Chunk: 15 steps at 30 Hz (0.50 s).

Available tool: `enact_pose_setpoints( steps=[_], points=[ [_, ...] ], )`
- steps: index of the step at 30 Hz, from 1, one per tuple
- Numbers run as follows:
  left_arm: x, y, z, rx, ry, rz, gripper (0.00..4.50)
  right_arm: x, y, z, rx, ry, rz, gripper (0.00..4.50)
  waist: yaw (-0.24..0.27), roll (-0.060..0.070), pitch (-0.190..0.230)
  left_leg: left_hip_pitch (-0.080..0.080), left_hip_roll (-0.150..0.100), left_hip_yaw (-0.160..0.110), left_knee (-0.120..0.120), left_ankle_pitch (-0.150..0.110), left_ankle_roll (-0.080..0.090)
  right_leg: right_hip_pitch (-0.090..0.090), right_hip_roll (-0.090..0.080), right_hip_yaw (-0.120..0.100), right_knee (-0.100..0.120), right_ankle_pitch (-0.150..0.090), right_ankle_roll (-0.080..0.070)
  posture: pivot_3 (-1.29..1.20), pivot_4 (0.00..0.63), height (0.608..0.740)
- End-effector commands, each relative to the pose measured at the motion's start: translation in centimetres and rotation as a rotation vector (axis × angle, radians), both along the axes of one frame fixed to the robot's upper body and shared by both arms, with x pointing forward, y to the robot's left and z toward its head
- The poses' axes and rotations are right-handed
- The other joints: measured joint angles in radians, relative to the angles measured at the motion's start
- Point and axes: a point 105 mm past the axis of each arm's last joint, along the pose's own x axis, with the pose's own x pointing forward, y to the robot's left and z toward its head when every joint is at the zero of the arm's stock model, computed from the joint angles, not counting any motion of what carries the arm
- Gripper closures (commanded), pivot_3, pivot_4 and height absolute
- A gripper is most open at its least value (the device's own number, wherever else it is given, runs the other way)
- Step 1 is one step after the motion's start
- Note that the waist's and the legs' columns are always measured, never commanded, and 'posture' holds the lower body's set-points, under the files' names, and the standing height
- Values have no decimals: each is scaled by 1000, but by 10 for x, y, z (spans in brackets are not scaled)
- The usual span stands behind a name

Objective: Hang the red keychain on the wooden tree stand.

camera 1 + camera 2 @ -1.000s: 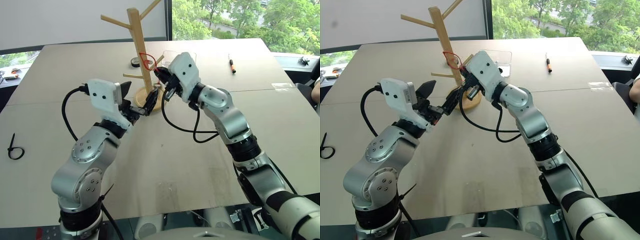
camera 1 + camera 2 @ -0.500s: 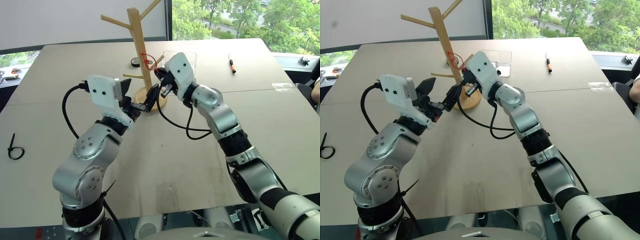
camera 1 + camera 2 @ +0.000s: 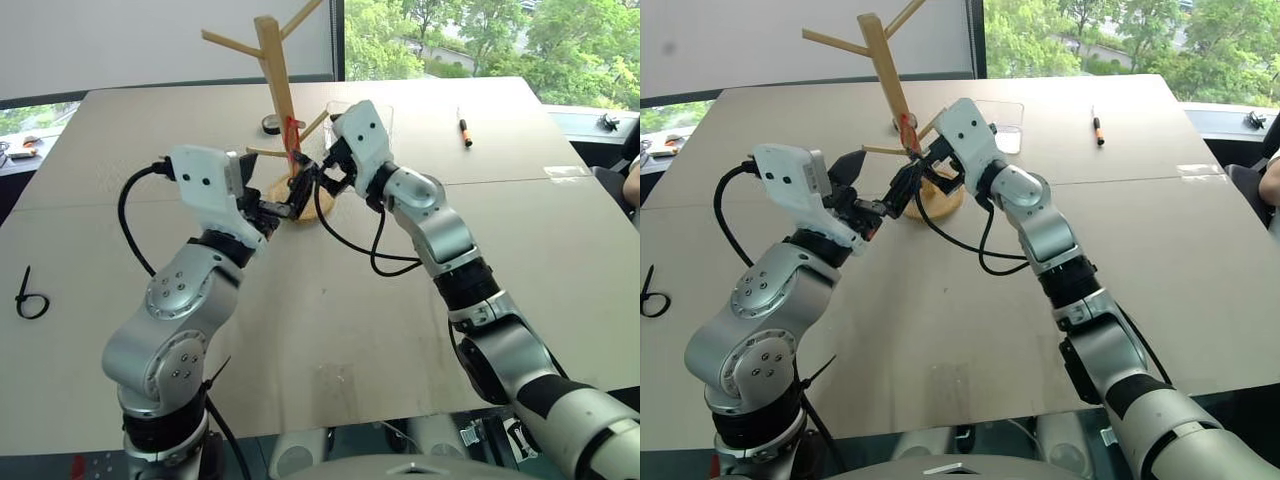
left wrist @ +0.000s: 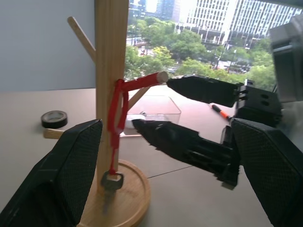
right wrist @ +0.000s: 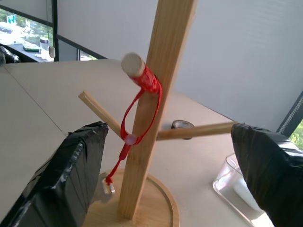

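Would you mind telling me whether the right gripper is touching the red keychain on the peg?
Apart. In the left wrist view the right gripper stands open beside the peg, with clear background between its fingertips and the red keychain hanging on the wooden tree stand.

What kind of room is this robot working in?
Probably an upper-floor office or lab. A large pale worktable stands by big windows looking onto trees, with high-rise buildings beyond. Small props lie about: a light-wood tree stand, a roll of black tape, an orange-and-black marker.
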Motion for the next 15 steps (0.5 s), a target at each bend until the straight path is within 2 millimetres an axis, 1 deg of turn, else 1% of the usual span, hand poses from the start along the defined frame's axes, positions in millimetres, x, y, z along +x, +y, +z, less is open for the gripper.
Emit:
enact_pose_setpoints(
  steps=[1, 2, 3, 4, 6, 8, 11, 13, 15],
  points=[
    [5, 21, -8, 51, -11, 138, 0, 10, -52, 2, 106, -12, -145, 79, 3, 0, 0, 0, -1, 0, 0, 0, 0, 0, -1, 0, 0, 0, 0, 0, 150, 740],
    [7, 27, -12, 59, -6, 168, 0, 13, -65, -5, 126, 11, -186, 79, 4, 0, 0, 0, -1, 0, 0, 0, 0, 0, -1, 0, 0, 0, 0, 0, 150, 740],
    [9, 39, -17, 66, -6, 232, 0, 17, -83, -15, 136, 30, -245, 79, 4, 0, 0, 0, -1, 0, 0, 0, 0, 0, -1, 0, 0, 0, 0, 0, 150, 740],
    [10, 47, -20, 73, -8, 274, 0, 18, -95, -22, 141, 40, -282, 79, 3, 0, 0, 0, -1, 1, 0, 0, 0, 0, -1, 0, 0, 0, 0, 0, 150, 740],
    [13, 69, -34, 46, 11, 346, 0, 20, -132, -37, 210, 69, -378, 79, 1, 0, 0, 0, -1, 1, 0, 0, 0, 0, -1, 1, 0, 0, 0, 0, 150, 740],
    [15, 85, -45, 24, 15, 394, 0, 21, -161, -51, 263, 107, -455, 79, 0, 0, 0, 1, 0, 1, -1, 0, 1, 0, -1, 1, 0, 0, 0, 0, 150, 740],
    [17, 98, -56, 15, 17, 431, 0, 22, -184, -63, 257, 118, -518, 79, -4, 0, 0, 1, 0, 1, -1, -1, 1, 0, 0, 1, 0, 0, 0, 0, 150, 740],
    [18, 106, -63, -13, 18, 450, 0, 22, -191, -71, 232, 117, -538, 79, -4, 0, 0, 1, 0, 2, -1, -1, 1, 0, 0, 1, 0, 0, 0, 0, 150, 740],
    [19, 111, -68, -20, 17, 459, 0, 22, -197, -75, 244, 119, -561, 79, -5, 0, 0, 2, 0, 2, -1, -1, 1, 0, 0, 2, 0, 0, 0, 0, 150, 740]
  ],
)
